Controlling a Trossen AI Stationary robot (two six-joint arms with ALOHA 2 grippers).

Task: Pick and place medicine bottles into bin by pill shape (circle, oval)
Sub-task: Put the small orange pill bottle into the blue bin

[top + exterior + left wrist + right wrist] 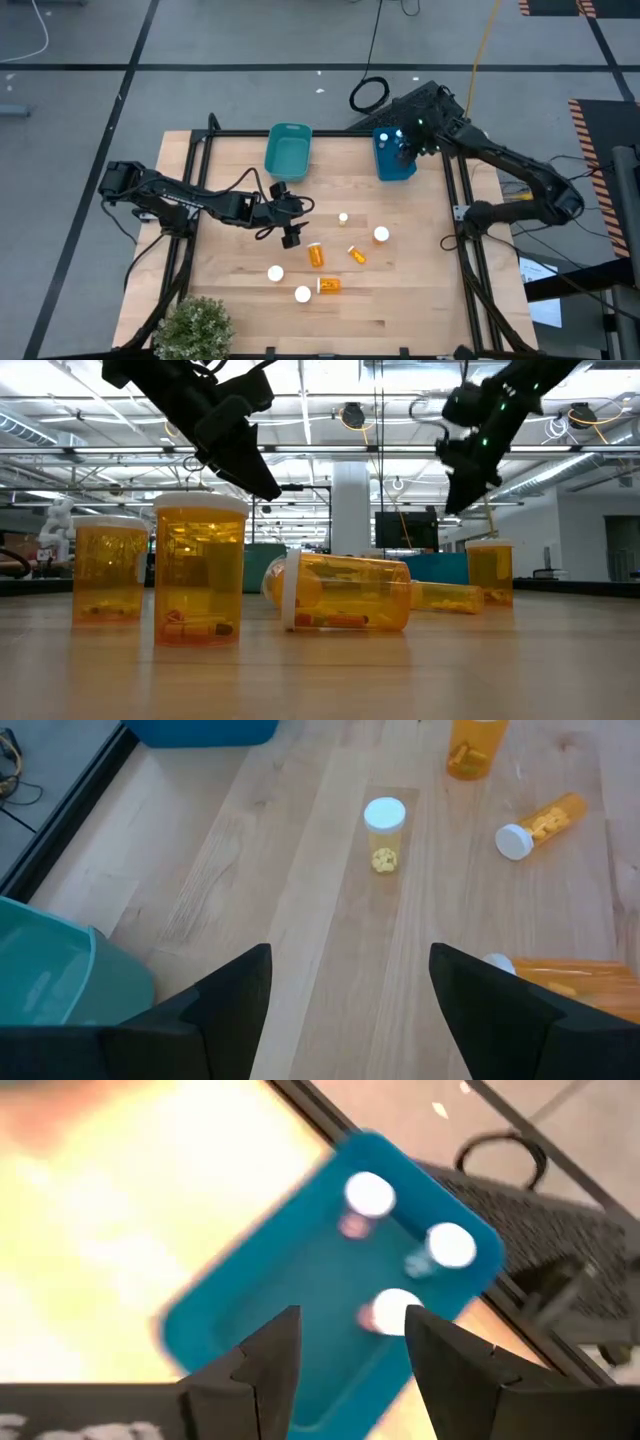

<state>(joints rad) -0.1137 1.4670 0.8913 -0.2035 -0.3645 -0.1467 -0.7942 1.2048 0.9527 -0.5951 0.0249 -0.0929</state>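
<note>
High view: wooden counter (400, 290), pale planks, black frame round it. Teal bin (287, 152) and blue bin (394, 155) sit at the far edge, the blue one partly covered by the right gripper (405, 148), but white-capped bottles can be seen in it; the teal one is empty. Left gripper (291, 232) hangs just beside the teal bin's near side, over bare wood, holding nothing. Medicine bottles (316, 254) scattered nearer than the teal bin: orange translucent cylinders w/ round white caps, some upright, some lying. Potted plant (195, 327) at the counter's near corner, cut off by the frame edge.

Low view: two upright bottles and one on its side fill the front; pills at the bottom are small, shape hard to read. Both arms enter from above, tips cut off or dark.

Left wrist view: jaws spread wide, empty. Small capped bottle (384, 835) upright past them, w/ yellow pills inside; another bottle half hidden behind one finger.

Right wrist view: blurred. Jaws spread, nothing between them, over the blue bin, where three white caps show.
</note>
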